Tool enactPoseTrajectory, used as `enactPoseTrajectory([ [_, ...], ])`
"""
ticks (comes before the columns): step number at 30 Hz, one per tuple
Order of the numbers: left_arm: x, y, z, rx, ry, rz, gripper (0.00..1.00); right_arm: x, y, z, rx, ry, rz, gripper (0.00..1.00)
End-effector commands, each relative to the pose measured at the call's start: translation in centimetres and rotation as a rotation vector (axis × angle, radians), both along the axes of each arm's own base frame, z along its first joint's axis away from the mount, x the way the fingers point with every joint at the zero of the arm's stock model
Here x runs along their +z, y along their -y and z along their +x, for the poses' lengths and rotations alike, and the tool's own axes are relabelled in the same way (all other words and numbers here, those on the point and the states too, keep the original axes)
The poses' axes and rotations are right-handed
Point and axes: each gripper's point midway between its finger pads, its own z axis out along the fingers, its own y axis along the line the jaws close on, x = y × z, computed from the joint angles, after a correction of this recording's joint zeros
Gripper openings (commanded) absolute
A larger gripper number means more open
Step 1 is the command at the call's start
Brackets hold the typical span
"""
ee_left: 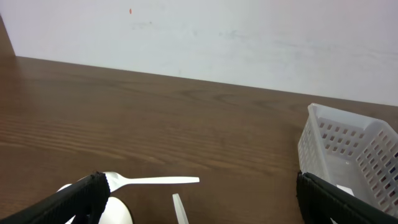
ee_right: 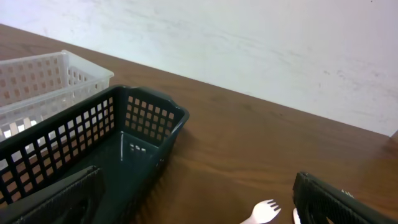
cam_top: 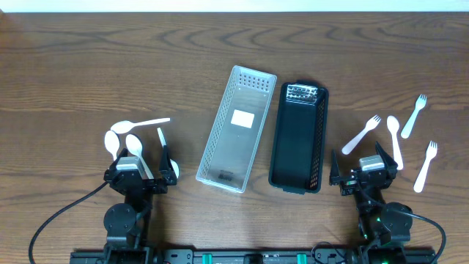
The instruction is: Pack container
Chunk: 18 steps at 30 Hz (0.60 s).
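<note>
A white perforated basket [cam_top: 217,125] and a black perforated basket [cam_top: 322,139] lie side by side at the table's centre, both without cutlery. Several white plastic spoons [cam_top: 139,125] lie at the left. Three white forks [cam_top: 361,135] and a spoon [cam_top: 395,139] lie at the right. My left gripper [cam_top: 141,172] is open and empty just in front of the spoons. In the left wrist view a spoon [ee_left: 149,181] lies between its fingers [ee_left: 200,199]. My right gripper [cam_top: 364,174] is open and empty; in its wrist view a fork [ee_right: 264,211] lies by its fingers [ee_right: 196,186].
The white basket [ee_left: 348,155] stands right of the left gripper. The black basket [ee_right: 93,143] stands left of the right gripper, with the white basket [ee_right: 43,81] to its left. A pale wall runs along the table's far edge.
</note>
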Motion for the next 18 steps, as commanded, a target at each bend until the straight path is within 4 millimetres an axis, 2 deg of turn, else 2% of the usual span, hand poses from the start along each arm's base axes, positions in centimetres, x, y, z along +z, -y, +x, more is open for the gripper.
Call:
enactPoseTrajectory([
  [1,-1.7,-0.2,-0.1,0.009,-0.05,-0.004,0.98,0.0,-0.4,-0.1,0.011,-0.012,0.083,0.99],
  [4,-1.7,-0.1,-0.1,0.005,-0.054,-0.009,0.98,-0.1,-0.3,-0.1,-0.006,-0.033,0.243,0.99],
  [7,-0.9,0.0,-0.3,0.007,-0.071,-0.055,0.98,0.3,-1.5,-0.2,0.062,-0.032,0.26,0.99],
  [11,3.0,0.3,-1.2,-0.014,-0.093,-0.057,0.98,1.3,-1.8,-0.6,0.076,-0.077,0.263,0.99],
  [14,6.5,0.3,-1.5,-0.01,-0.155,-0.045,0.98,2.8,-1.8,-0.7,0.064,-0.157,0.267,0.99],
  [18,9.0,0.3,-0.8,-0.006,-0.318,-0.038,0.98,4.9,-1.7,-0.2,0.042,-0.291,0.262,0.99],
])
